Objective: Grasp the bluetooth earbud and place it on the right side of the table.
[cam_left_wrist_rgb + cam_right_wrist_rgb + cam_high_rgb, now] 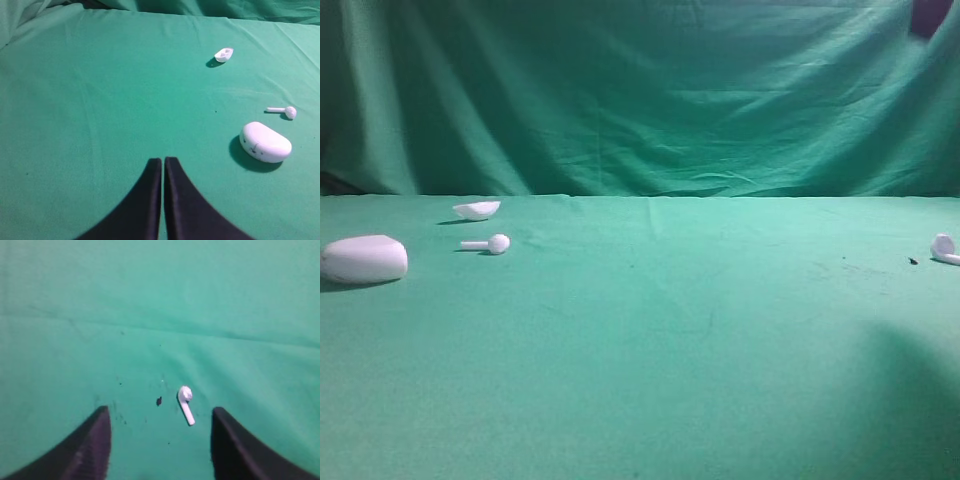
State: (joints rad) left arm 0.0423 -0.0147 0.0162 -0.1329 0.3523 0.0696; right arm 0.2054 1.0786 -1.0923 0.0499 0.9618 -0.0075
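Note:
The bluetooth earbud (945, 247) is small, white and glossy and lies on the green table (650, 340) at the far right edge. In the right wrist view it (185, 404) lies on the cloth just ahead of my right gripper (157, 410), nearer the right finger; the jaws stand wide apart and hold nothing. My left gripper (163, 160) is shut and empty, hovering over bare cloth left of the white case. Only a dark tip of my right gripper shows in the high view, at the top right corner.
At the far left lie a white oval case (363, 259) (265, 142), a second white earbud with a longer straight stem (490, 243) (285, 111) and a white half-shell piece (477, 209) (224, 54). A dark speck (158, 401) lies beside the bluetooth earbud.

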